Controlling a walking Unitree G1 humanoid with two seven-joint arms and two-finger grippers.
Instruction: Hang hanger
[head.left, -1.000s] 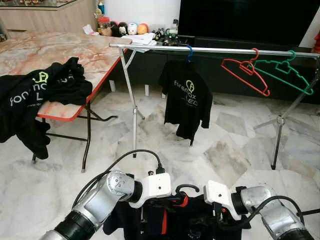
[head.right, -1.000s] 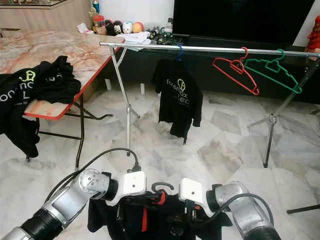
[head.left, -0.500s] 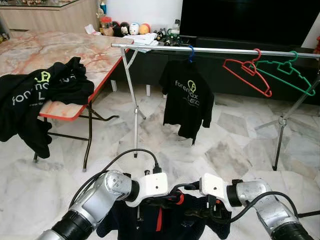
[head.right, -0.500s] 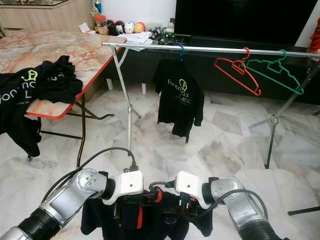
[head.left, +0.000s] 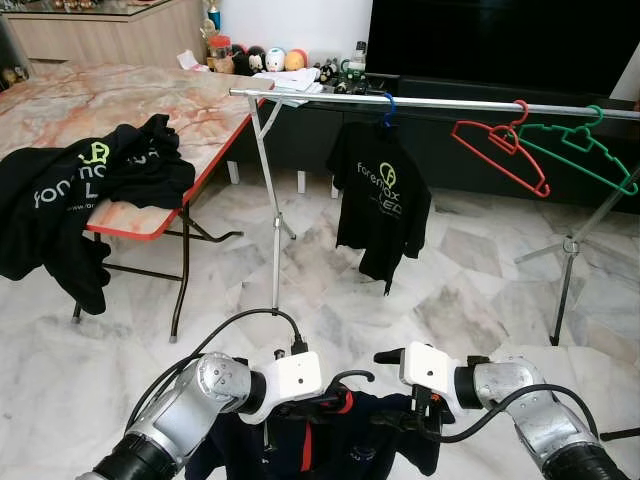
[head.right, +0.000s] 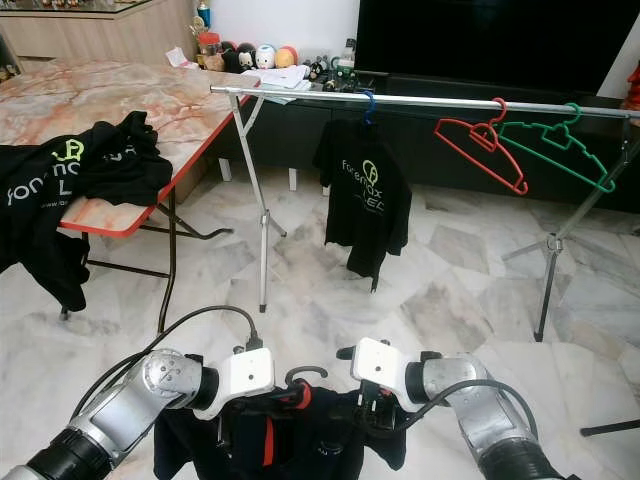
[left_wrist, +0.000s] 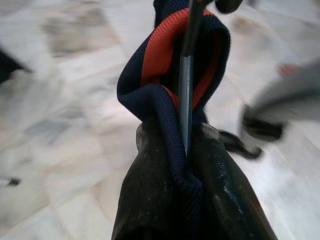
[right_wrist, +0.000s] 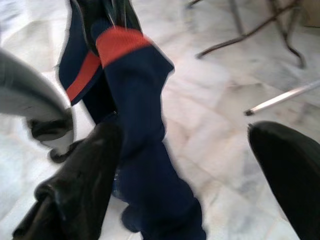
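A navy shirt with a red collar (head.left: 352, 448) hangs on a black hanger, whose hook (head.left: 350, 378) rises between my two wrists low in the eye views. My left gripper (left_wrist: 176, 137) is shut on the shirt collar (left_wrist: 160, 65) and the hanger's wire (left_wrist: 186, 100). Just right of the hook, my right gripper (right_wrist: 182, 132) stands open; the shirt (right_wrist: 135, 125) lies against one finger (right_wrist: 80, 185), the other finger (right_wrist: 290, 170) is well apart. The silver rail (head.left: 440, 101) of the clothes rack crosses ahead, some way off.
On the rail hang a black printed shirt (head.left: 382, 195), a red hanger (head.left: 500, 150) and a green hanger (head.left: 580, 150). A marble-top folding table (head.left: 130, 95) with black shirts (head.left: 80, 190) stands at the left. The rack's tripod legs (head.left: 276, 250) stand on the marble floor.
The whole view has shifted a little, so the camera moved. My right wrist moved a little away from the hanger's hook. The left gripper keeps its hold on the collar.
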